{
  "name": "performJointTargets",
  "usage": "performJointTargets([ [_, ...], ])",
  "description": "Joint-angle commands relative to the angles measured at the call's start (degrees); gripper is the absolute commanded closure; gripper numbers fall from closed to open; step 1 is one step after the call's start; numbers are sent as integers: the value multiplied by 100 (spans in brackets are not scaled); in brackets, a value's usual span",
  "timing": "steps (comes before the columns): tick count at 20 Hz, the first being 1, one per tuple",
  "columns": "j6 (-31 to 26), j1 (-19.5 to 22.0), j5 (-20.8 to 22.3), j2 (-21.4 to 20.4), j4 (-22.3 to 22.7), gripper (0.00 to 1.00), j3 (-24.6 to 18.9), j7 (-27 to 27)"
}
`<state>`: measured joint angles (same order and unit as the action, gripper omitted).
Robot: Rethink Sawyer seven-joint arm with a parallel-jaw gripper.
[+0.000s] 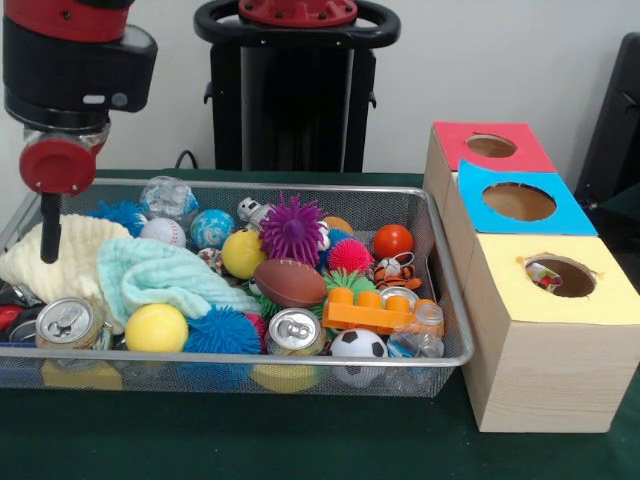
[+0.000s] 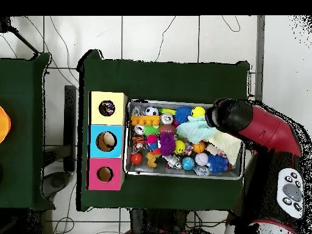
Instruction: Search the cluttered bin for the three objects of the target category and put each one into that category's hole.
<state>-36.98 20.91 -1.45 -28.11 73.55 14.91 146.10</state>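
The bin [image 1: 440,300] is sitting left of the box [image 1: 545,340], with cans [image 1: 294,331] lying at its front.

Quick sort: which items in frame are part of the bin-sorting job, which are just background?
Job:
- wire mesh bin of cluttered toys
- wooden box with red, blue and yellow holes
- red and black robot arm

Background:
- dark green tablecloth
- black stand behind the bin

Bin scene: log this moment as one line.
arm over bin end | tool above cream cloth | yellow hole holds item
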Motion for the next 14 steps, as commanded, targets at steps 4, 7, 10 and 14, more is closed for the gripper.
performJointTargets([
  [4, 469, 234, 56, 484, 836, 0, -748, -2],
  [7, 575, 229, 56, 498, 978, 0, -768, 51],
  [10, 667, 196, 59, 458, 1149, 0, -756, 102],
  [14, 768, 227, 63, 463, 1308, 0, -766, 108],
])
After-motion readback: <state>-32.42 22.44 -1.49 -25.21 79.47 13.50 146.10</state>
